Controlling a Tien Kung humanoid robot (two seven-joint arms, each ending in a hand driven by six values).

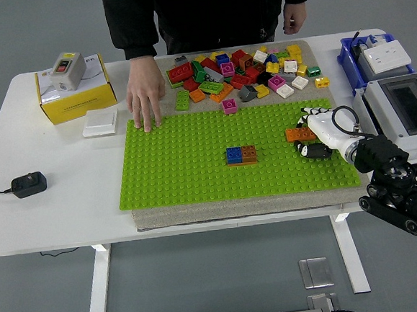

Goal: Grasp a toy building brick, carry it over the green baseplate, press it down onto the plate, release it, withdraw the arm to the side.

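At far left lay one black plug adapter (28, 185), matte and blocky, on the smooth white table (54, 219). Above it sat one yellow cardboard box (75, 98) carrying a grey switch unit (65, 70), with one flat white square plate (100, 122) beside it. A person's hand (146, 98) pressed flat on the upper left corner of the single studded green baseplate (195, 171), fingers down. Centre frame, two bricks sat joined on the plate: one blue brick (234, 155), one brown brick (249, 153). Along the top, a loose pile of bricks (241, 70) in many colours, too jumbled to count. At right, the orange brick (298, 134) rested on the plate, the robot's right hand (321, 134) touching it from the right, white fingers curled about it; a firm grasp could not be told. One grey enclosure (403, 108) at far right.
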